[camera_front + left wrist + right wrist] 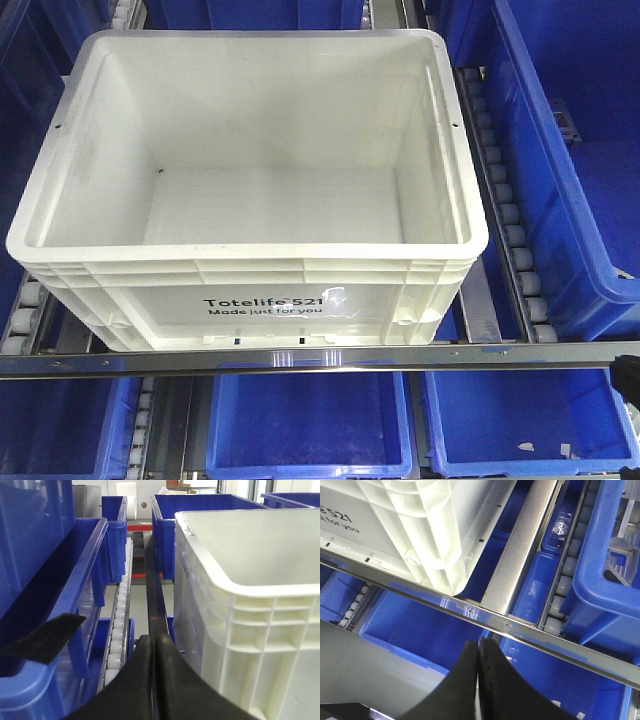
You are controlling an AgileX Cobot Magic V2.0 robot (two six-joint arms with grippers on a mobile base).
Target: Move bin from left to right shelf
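On the roller lane of the shelf, front view: the bin [250, 190] sits empty and upright, its printed side against the front rail [300, 358], with blue bins [560, 150] alongside and below; neither gripper is clearly in this view. Left wrist view: the left gripper [152, 642] is clenched, fingers pressed together with nothing between them; the bin's ribbed corner stands just to its right and ahead, the roller track [117, 625] to its left. Right wrist view: the right gripper [479, 647] is likewise clenched and empty; the bin's lower corner lies up and to its left, beyond the rail. Judgement: rigid, smooth plastic, light while empty but bulky; the ribbed rim on opposite sides looks the best two-arm hold.
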